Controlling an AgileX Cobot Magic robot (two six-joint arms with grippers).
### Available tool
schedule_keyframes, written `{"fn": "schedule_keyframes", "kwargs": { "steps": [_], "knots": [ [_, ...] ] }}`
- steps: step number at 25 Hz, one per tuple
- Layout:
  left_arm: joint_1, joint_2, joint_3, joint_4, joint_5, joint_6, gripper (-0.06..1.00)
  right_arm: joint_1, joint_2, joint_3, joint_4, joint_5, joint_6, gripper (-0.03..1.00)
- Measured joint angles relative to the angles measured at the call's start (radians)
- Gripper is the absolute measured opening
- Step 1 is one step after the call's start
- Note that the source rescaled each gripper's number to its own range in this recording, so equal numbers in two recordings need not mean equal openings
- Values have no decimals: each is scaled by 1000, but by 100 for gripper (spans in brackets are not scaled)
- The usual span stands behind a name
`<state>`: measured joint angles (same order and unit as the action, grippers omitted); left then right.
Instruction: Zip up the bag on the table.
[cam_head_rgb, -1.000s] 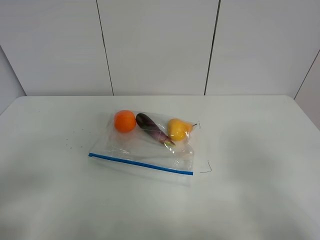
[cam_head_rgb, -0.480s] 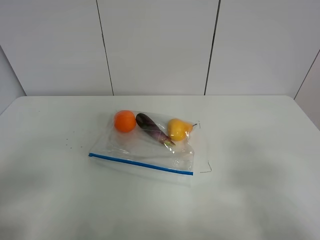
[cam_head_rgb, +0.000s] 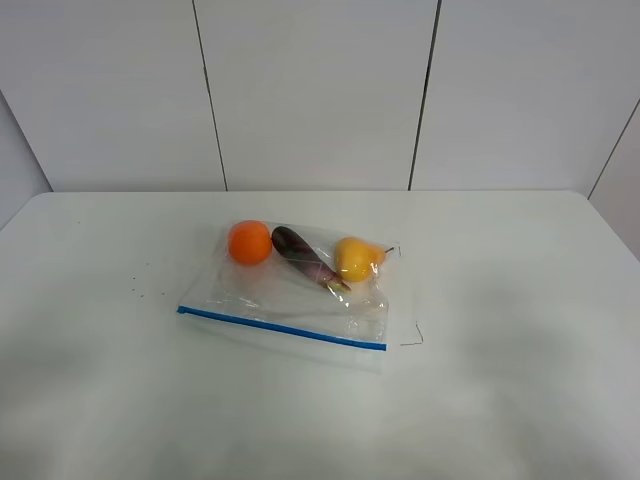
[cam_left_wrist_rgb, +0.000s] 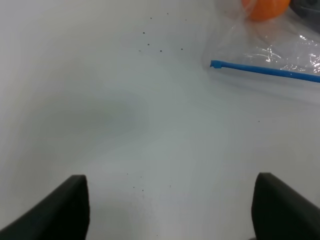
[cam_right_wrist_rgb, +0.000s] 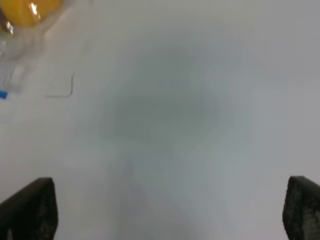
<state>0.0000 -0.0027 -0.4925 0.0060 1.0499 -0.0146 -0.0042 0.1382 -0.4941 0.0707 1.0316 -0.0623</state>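
One clear zip bag (cam_head_rgb: 300, 290), mid-surface (cam_head_rgb: 520, 400), orange, purple and yellow produce at its far side, blue zipper strip (cam_head_rgb: 282, 328) nearest; likely limp, slippery, best pinched at a strip end; left claw (cam_left_wrist_rgb: 170, 210) and right claw (cam_right_wrist_rgb: 170, 212) gaping, empty.

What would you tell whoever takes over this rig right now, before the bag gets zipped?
Left gripper: open, empty, above bare table, short of the zipper's end.
Right gripper: open, empty, above bare table beside the bag's other end.
Bag: flat mid-table, blue zipper strip on its near edge; orange, eggplant and a yellow fruit inside.
Done: nothing; neither gripper touches the bag.
Left: the whole zipping. Whether the zipper is partly closed cannot be told.
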Motion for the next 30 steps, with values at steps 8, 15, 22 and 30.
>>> {"fn": "schedule_keyframes", "kwargs": {
  "steps": [8,15,22,30],
  "knots": [
    [0,0,0,0,0,0,100,-2,-137,0,0,0,0,100],
    [0,0,0,1,0,0,100,-2,-136,0,1,0,0,100],
    [0,0,0,1,0,0,100,-2,-136,0,-10,0,44,100],
    [0,0,0,1,0,1,100,-2,-136,0,-27,0,72,100]
  ]
}}
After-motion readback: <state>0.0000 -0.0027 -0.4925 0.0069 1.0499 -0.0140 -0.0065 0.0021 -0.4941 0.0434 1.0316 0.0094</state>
